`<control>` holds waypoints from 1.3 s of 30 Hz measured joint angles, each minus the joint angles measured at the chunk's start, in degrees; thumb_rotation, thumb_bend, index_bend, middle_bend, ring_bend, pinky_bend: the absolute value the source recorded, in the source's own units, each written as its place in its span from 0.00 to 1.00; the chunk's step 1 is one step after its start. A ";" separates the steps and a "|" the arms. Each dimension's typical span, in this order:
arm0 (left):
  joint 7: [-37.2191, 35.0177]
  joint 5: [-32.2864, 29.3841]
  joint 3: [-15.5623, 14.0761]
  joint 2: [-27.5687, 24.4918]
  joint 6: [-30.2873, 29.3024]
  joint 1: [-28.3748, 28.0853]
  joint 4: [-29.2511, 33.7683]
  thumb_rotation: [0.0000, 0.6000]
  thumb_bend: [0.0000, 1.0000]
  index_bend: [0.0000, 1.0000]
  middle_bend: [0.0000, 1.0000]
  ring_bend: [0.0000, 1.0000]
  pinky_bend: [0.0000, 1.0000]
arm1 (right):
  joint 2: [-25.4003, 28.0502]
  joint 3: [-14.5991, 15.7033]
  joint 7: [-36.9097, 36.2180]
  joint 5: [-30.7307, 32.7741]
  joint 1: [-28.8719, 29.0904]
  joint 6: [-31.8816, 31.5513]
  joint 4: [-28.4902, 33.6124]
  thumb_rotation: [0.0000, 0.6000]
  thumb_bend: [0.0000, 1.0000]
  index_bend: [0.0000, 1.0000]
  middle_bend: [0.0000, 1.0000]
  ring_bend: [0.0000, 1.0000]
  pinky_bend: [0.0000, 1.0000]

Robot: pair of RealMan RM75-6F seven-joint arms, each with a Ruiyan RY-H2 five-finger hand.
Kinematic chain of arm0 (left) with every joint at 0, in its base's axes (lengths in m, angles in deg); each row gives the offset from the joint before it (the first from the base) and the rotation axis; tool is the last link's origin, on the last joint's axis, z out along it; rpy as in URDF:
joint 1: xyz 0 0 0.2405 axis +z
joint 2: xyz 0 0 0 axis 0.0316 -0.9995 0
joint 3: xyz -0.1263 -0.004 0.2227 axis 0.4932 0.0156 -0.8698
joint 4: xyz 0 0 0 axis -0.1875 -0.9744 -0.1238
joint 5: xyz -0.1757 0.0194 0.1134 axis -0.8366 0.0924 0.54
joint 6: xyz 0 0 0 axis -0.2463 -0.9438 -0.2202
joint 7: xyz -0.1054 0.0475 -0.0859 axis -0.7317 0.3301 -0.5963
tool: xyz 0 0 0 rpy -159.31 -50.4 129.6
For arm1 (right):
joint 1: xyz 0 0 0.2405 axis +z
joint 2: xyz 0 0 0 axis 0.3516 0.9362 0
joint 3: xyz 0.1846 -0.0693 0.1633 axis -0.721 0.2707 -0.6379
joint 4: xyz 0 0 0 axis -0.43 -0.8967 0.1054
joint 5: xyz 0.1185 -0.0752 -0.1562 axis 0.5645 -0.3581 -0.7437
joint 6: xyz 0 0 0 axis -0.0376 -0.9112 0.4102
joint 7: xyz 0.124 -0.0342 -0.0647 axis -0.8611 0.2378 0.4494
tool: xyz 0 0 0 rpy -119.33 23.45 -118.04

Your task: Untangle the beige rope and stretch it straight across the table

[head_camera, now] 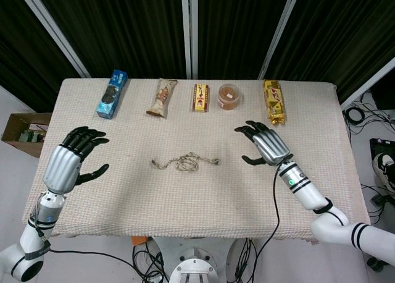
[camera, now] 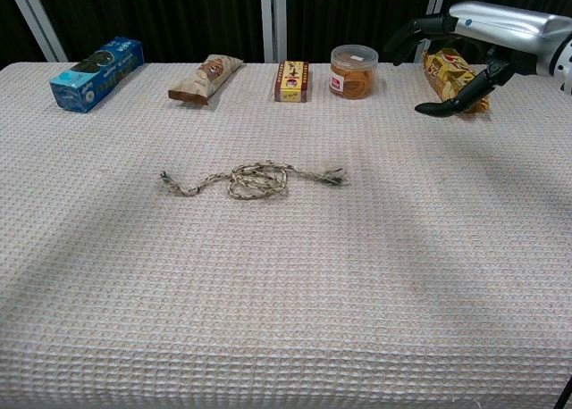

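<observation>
Left hand: hovers over the table's left edge, fingers spread apart, holding nothing; seen in the head view only.
Blue box: far left of the back row, lying flat, angled slightly.
Brown packet: next along the back row, just right of the blue box, tilted.
Rope: beige, at the table's middle, between the two hands and touching neither; knotted into a loose tangle at its centre, one frayed end trailing left, the other right.
Small red-and-yellow box: back row, behind the rope.
Round tub: clear, orange-brown contents, just right of the small box.
Right hand: above the cloth to the right of the rope, fingers apart and gently curved, thumb dropped below, holding nothing.
Yellow packet: back row's right end, beyond the right hand.
Table: covered in a beige woven cloth.
</observation>
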 measured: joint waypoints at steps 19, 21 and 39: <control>4.69 -5.19 -3.09 -1.90 6.89 0.08 2.95 1.00 0.17 0.32 0.28 0.24 0.21 | -8.75 1.14 16.87 8.89 4.11 3.94 -3.40 1.00 0.20 0.37 0.17 0.03 0.16; 5.03 -5.74 -3.70 -2.25 7.54 0.31 3.59 1.00 0.17 0.32 0.28 0.24 0.21 | -10.94 1.06 19.34 10.15 4.98 4.32 -4.78 1.00 0.22 0.39 0.17 0.03 0.16; 2.99 -5.63 -5.00 -2.09 6.98 1.30 2.24 1.00 0.17 0.32 0.27 0.24 0.21 | -25.67 -0.35 25.40 16.56 10.59 6.07 -17.14 1.00 0.26 0.48 0.23 0.03 0.15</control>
